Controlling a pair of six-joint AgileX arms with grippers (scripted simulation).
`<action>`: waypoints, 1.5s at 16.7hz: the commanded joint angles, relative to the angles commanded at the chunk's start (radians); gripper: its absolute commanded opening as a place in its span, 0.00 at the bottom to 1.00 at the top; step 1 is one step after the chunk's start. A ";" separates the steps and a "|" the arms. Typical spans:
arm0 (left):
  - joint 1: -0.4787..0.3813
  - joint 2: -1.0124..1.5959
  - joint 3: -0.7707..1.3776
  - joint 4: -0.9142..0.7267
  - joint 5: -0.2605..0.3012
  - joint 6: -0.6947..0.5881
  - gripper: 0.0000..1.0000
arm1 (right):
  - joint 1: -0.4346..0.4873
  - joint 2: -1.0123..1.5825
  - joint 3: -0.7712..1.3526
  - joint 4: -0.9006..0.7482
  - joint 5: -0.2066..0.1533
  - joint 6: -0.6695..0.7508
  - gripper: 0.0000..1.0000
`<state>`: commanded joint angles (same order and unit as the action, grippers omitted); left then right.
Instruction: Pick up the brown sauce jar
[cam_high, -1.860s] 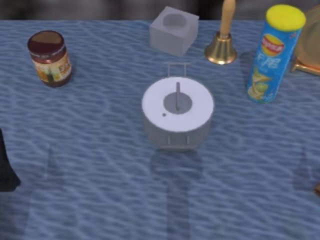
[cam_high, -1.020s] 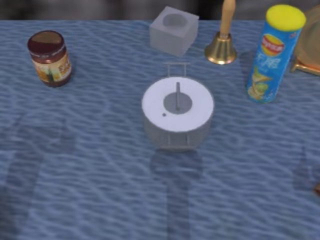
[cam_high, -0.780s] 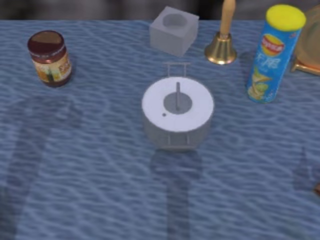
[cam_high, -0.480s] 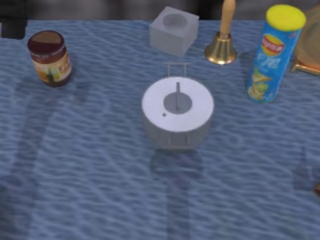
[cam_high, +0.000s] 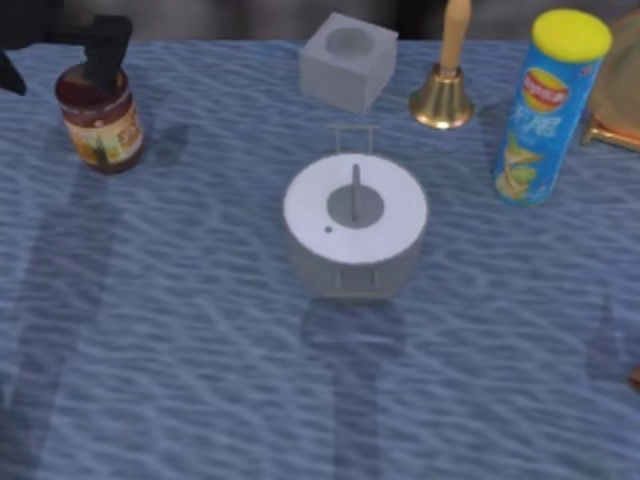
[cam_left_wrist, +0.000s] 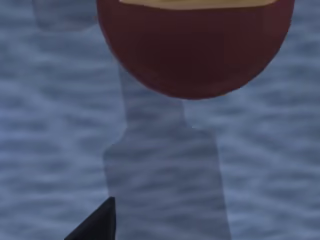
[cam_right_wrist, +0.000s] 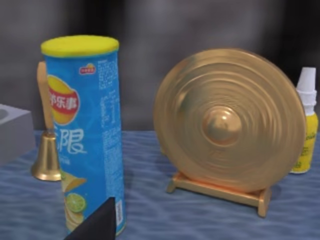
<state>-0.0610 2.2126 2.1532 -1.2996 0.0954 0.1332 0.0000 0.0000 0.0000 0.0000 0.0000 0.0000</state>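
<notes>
The brown sauce jar (cam_high: 98, 115) stands upright at the far left of the blue table; it has a dark maroon lid and an orange-yellow label. My left gripper (cam_high: 55, 65) hovers at the jar's far side, open. One dark finger (cam_high: 105, 55) overlaps the lid and the other sits near the top view's left edge. The left wrist view has the jar (cam_left_wrist: 195, 50) filling its upper part, ahead of one fingertip (cam_left_wrist: 97, 225), with nothing between the fingers. My right arm is parked off the right edge. In the right wrist view only one finger (cam_right_wrist: 100, 222) shows.
A round grey pot with a white lid sits mid-table. Along the back stand a grey cube with a hole (cam_high: 348, 60), a brass bell (cam_high: 443, 95) and a tall blue chips can (cam_high: 548, 110). A gold gong on a stand (cam_right_wrist: 227, 125) and a small yellow bottle (cam_right_wrist: 306, 125) are far right.
My left gripper left the lower left edge, went out of view, then came in at the far left over the jar's lid. Its shadow slid up the table. The jar has not moved.
</notes>
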 joint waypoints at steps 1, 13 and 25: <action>0.001 0.077 0.087 -0.038 -0.005 0.002 1.00 | 0.000 0.000 0.000 0.000 0.000 0.000 1.00; 0.012 0.481 0.668 -0.201 -0.057 0.015 1.00 | 0.000 0.000 0.000 0.000 0.000 0.000 1.00; 0.009 0.683 0.960 -0.286 -0.054 0.013 1.00 | 0.000 0.000 0.000 0.000 0.000 0.000 1.00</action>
<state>-0.0523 2.8953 3.1128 -1.5854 0.0414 0.1460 0.0000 0.0000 0.0000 0.0000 0.0000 0.0000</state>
